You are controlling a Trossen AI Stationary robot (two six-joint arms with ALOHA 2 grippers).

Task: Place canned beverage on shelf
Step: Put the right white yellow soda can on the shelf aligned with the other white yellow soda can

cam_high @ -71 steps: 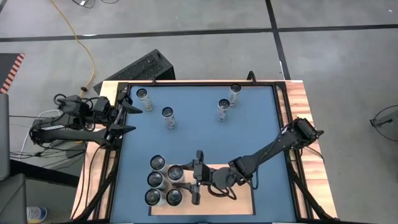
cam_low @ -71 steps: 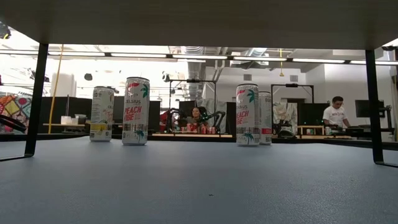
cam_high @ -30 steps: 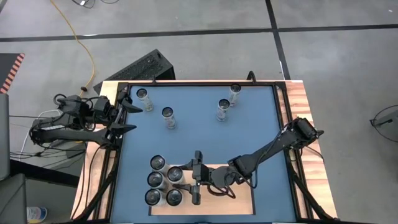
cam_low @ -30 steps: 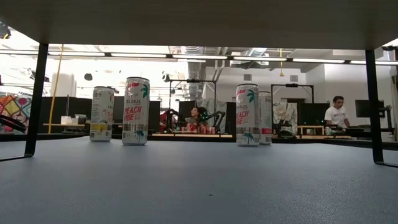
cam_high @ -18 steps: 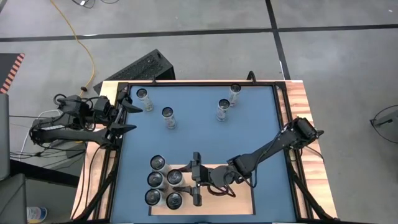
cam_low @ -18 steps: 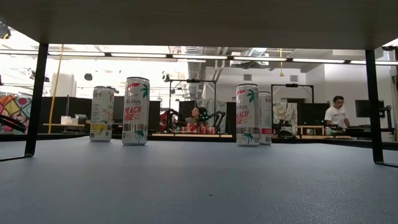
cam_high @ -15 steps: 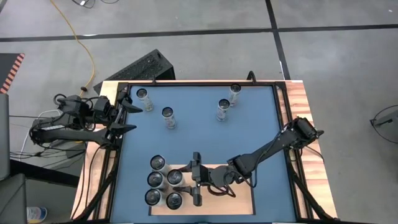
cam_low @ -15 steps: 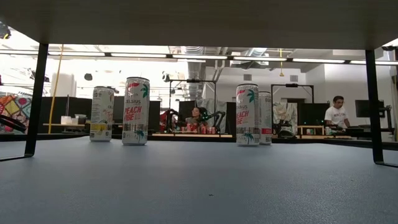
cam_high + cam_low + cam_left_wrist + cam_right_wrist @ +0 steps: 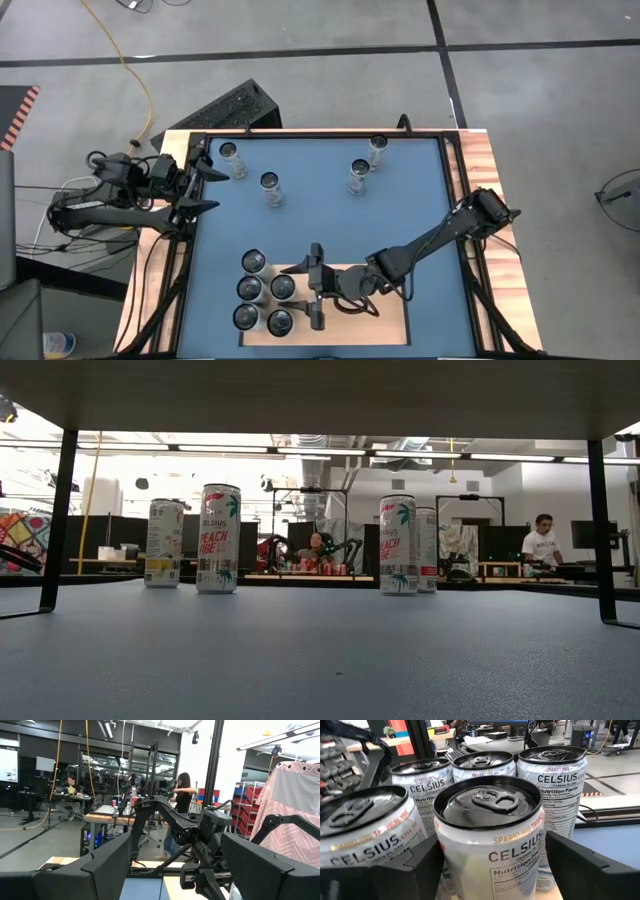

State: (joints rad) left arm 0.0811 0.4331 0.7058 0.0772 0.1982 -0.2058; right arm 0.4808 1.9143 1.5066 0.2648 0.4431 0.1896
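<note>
The shelf (image 9: 385, 320) is a pale wood panel raised above the near part of the blue table. Several Celsius cans stand upright on its left end. My right gripper (image 9: 306, 286) reaches level from the table's right and stands open around one of them, the can (image 9: 282, 287) (image 9: 490, 830). One finger (image 9: 580, 865) shows a gap to the can; the other (image 9: 417, 870) is close beside it. My left gripper (image 9: 207, 187) (image 9: 175, 870) waits open at the table's left edge with nothing between its fingers.
Several more cans stand on the blue table toward its far side (image 9: 233, 160) (image 9: 272, 190) (image 9: 358, 177) (image 9: 377, 150), also in the low view (image 9: 219, 538) (image 9: 398, 544). The shelf's dark legs (image 9: 58, 520) (image 9: 600, 530) stand at both sides. People work at benches beyond the table.
The can between my right gripper's fingers has shifted a little toward the table's near edge and now stands close in among the other cans on the shelf. My right gripper has edged slightly toward the table's left with it.
</note>
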